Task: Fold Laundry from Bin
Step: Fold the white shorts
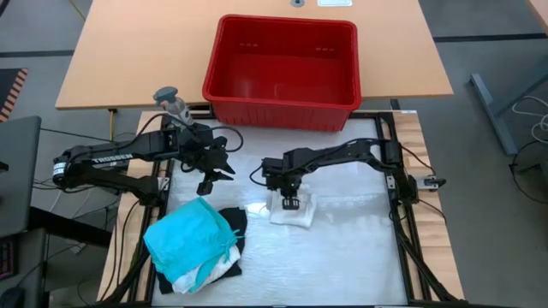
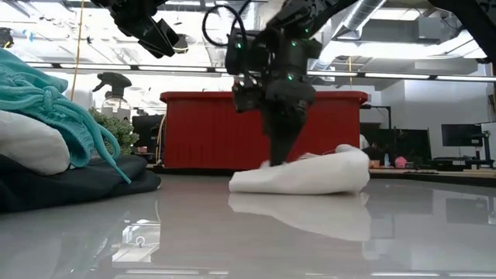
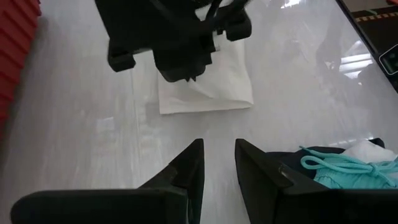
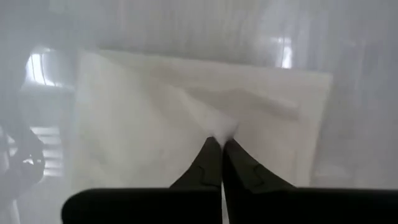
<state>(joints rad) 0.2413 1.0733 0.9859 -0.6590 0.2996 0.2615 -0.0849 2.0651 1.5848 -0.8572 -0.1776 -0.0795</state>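
Cloth (image 1: 295,211), white and folded, is lying on the pale table (image 1: 342,248) just in front of the red bin (image 1: 282,62), with bare tabletop spreading around its edges. Right gripper (image 4: 222,142) is pinching a ridge of this cloth near its middle, fingers clenched on the fabric. Left gripper (image 3: 217,163) is hovering above the table beside the bin's front left corner, fingers slightly parted and holding nothing. Farther from the bin, a teal garment (image 1: 188,238) is sitting on black and white ones in a pile.
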